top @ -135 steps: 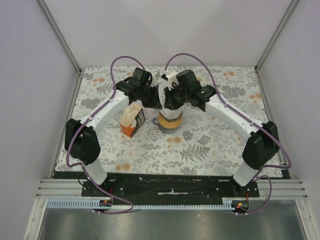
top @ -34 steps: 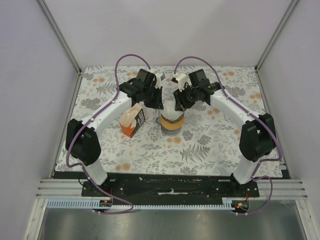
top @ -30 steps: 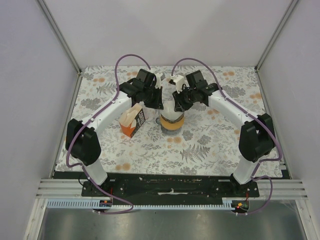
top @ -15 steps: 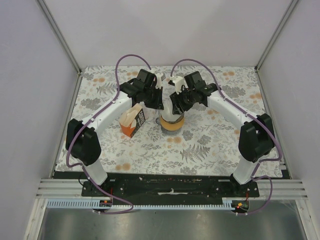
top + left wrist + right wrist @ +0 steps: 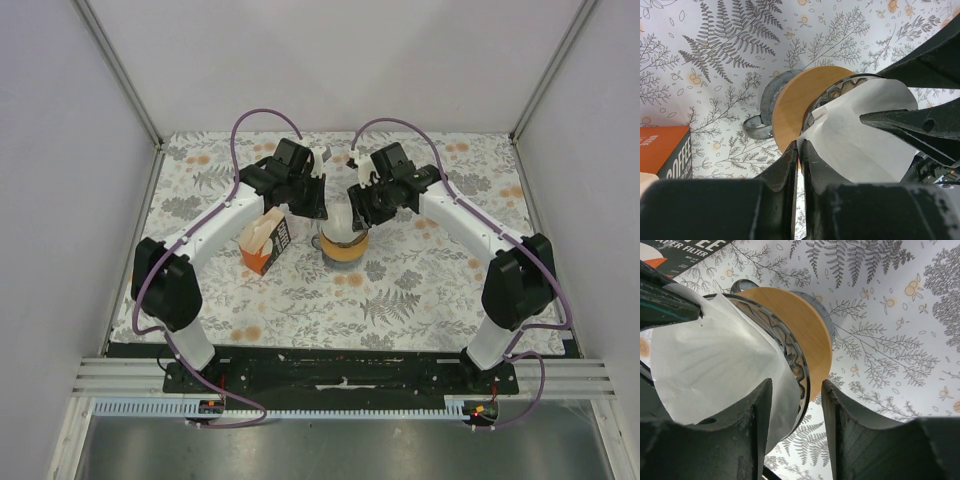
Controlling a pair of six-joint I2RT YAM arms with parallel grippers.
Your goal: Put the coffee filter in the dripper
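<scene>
The coffee filter (image 5: 860, 135), a white paper cone, sits tilted in the mouth of the dripper (image 5: 837, 87), a ribbed grey funnel. The dripper has a round wooden collar (image 5: 792, 105) and stands on a glass jug (image 5: 765, 97). My left gripper (image 5: 800, 150) is shut on the filter's left edge. My right gripper (image 5: 797, 390) is open. It straddles the dripper's rim (image 5: 792, 352), with one finger over the filter (image 5: 715, 355) and the other outside the rim. In the top view the filter (image 5: 340, 212) lies between the left gripper (image 5: 318, 207) and the right gripper (image 5: 358, 212).
An orange and black box of coffee filters (image 5: 264, 243) stands just left of the jug, with loose papers sticking out of its top. It also shows in the left wrist view (image 5: 662, 150). The floral tablecloth (image 5: 420, 290) is walled in at the back and sides.
Since 4.5 s ago both wrists have drawn slightly apart and the filter shows between them over the dripper. In the last second the right wrist shifted a little; the left held still.
</scene>
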